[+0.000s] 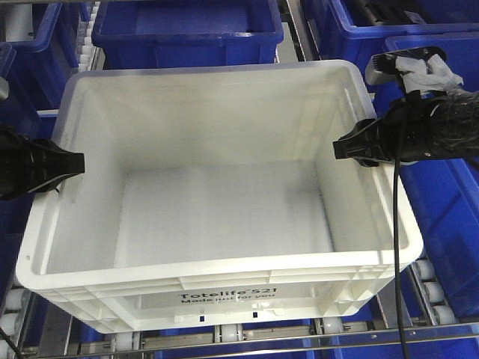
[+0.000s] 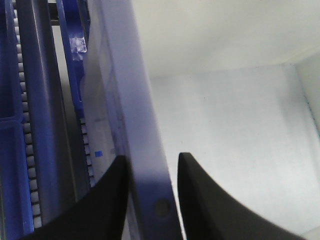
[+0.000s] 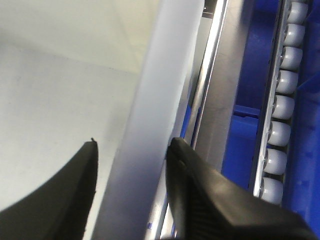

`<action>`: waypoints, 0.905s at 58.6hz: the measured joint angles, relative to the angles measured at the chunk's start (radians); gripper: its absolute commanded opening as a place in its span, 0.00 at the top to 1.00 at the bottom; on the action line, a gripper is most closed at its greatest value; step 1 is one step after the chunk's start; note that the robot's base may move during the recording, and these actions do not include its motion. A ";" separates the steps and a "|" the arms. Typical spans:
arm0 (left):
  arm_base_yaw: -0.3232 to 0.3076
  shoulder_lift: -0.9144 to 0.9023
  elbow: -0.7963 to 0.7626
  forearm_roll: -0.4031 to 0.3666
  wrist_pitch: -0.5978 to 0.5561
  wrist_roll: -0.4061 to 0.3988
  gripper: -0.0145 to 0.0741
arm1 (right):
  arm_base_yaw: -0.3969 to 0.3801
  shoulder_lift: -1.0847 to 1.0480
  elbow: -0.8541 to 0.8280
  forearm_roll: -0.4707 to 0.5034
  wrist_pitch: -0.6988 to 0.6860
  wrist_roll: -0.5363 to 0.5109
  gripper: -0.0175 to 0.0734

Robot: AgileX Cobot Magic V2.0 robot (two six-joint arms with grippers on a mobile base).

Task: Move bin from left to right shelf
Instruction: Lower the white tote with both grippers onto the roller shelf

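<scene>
Both hands [image 1: 75, 163] astride bin [image 1: 217, 292] rims

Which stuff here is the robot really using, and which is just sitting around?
Part of the job:
- white bin
- left gripper, straddling the bin's left rim
- right gripper, straddling the right rim

Just sitting around:
- blue totes
- roller tracks
- black cable

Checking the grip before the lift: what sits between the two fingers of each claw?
The white bin's rim: the left claw straddles it in the left wrist view, the right claw in the right wrist view. Both claws are pinching it.
</scene>
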 measured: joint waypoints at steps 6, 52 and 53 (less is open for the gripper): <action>0.000 0.000 0.000 0.000 -0.001 0.000 0.75 | 0.000 0.000 0.000 0.000 0.000 0.000 0.61; -0.012 -0.004 -0.006 -0.036 -0.084 0.047 0.44 | 0.004 0.000 -0.008 0.038 -0.073 0.005 0.28; -0.012 -0.004 -0.006 -0.036 -0.084 0.047 0.44 | 0.004 -0.001 -0.008 0.038 -0.073 0.005 0.28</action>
